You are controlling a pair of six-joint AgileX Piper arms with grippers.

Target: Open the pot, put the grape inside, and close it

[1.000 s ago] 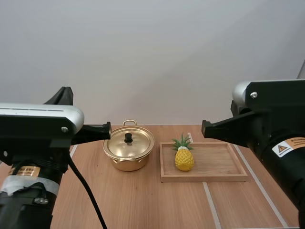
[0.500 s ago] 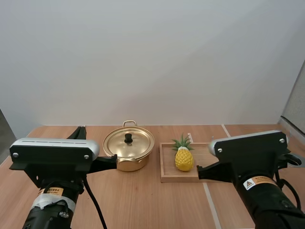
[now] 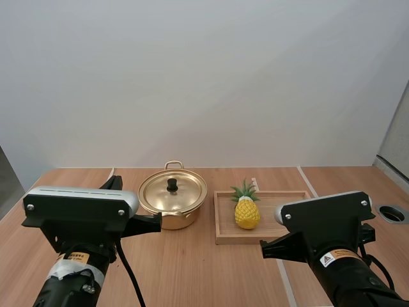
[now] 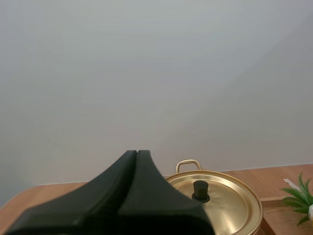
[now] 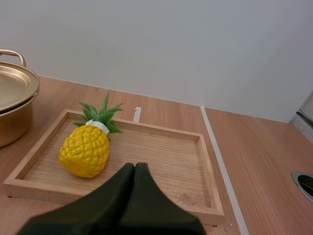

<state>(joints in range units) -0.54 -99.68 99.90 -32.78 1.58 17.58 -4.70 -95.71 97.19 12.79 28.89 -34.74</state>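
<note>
Since the lid (image 3: 172,192) sits on the pot (image 3: 171,219), far left on the desk (image 3: 192,275), the step in hand is opening it. The left gripper (image 4: 137,152), fingers pressed together on nothing, should spread, drop straight over the black knob (image 3: 172,185) and lift vertically. The right gripper (image 5: 134,165) is likewise closed and empty. No grape: a pineapple (image 3: 246,212) lies at the left end of the wooden tray (image 3: 300,238), right of the pot, long axis near-far, leaf crown pointing far.

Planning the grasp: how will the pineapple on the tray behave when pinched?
The pineapple is rounded and seems to lie on its side in the tray, so it may roll. Its thin leaves probably bend; grip the body.
</note>
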